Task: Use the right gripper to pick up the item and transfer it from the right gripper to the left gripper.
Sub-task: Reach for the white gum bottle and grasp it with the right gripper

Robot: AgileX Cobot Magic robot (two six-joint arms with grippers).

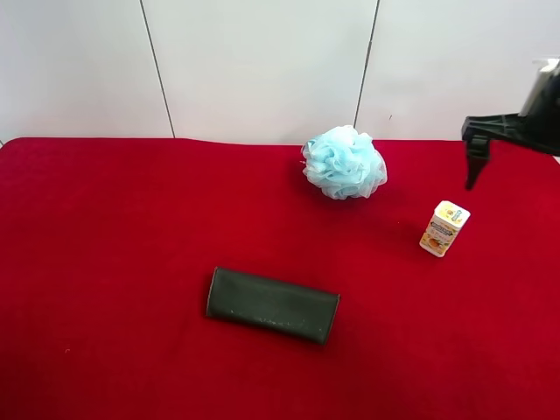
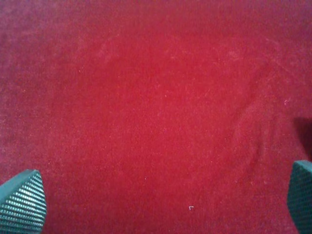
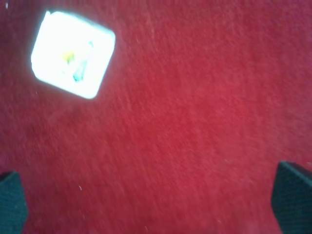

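Wide apart, the right end effector [image 3: 151,200] holds nothing; its two dark fingertips sit at opposite edges of the right wrist view with only red cloth between them. That view also catches the top of a small carton [image 1: 444,227], off to one side of the gap and not between the fingers. This marks the arm at the right edge of the exterior high view as the right arm. There it hangs above the tabletop [image 1: 105,262], up and to the right of the carton, which stands upright at the right of the frame.

I judge the carton to be the item meant, and the pickup not yet begun: this is the approach. The next move calls for shifting across until the carton lies between the fingers, then descending and closing on its sides.

The left end effector [image 2: 161,197] is likewise spread wide and empty, over bare cloth.

A pale blue bath puff [image 1: 344,163] sits at upper centre, and a dark case [image 1: 272,304] lies flat at lower centre.

The carton's front carries an orange label, its writing too small to read. In the wrist view its top is washed out white.
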